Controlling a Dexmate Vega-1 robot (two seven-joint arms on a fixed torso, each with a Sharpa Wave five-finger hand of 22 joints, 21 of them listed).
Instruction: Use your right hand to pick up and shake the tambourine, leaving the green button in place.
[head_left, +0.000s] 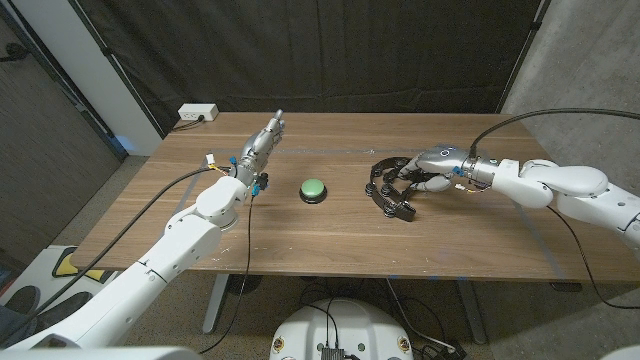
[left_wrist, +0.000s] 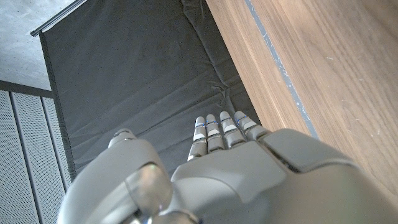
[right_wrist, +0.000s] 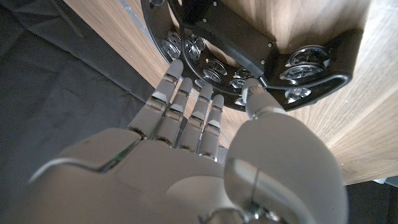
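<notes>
The black tambourine with silver jingles lies on the wooden table, right of centre. My right hand reaches over its far right part. In the right wrist view the tambourine lies just ahead of my right hand, whose nearly straight fingers and thumb tip reach the rim; the hand has no closed grip on it. The green button sits at the table's middle, apart from both hands. My left hand is held up left of the button, fingers straight and together, holding nothing; the left wrist view shows this hand too.
A white power strip lies on the table's far left corner. A black curtain hangs behind the table. Black cables run along both arms. The table's near half is bare wood.
</notes>
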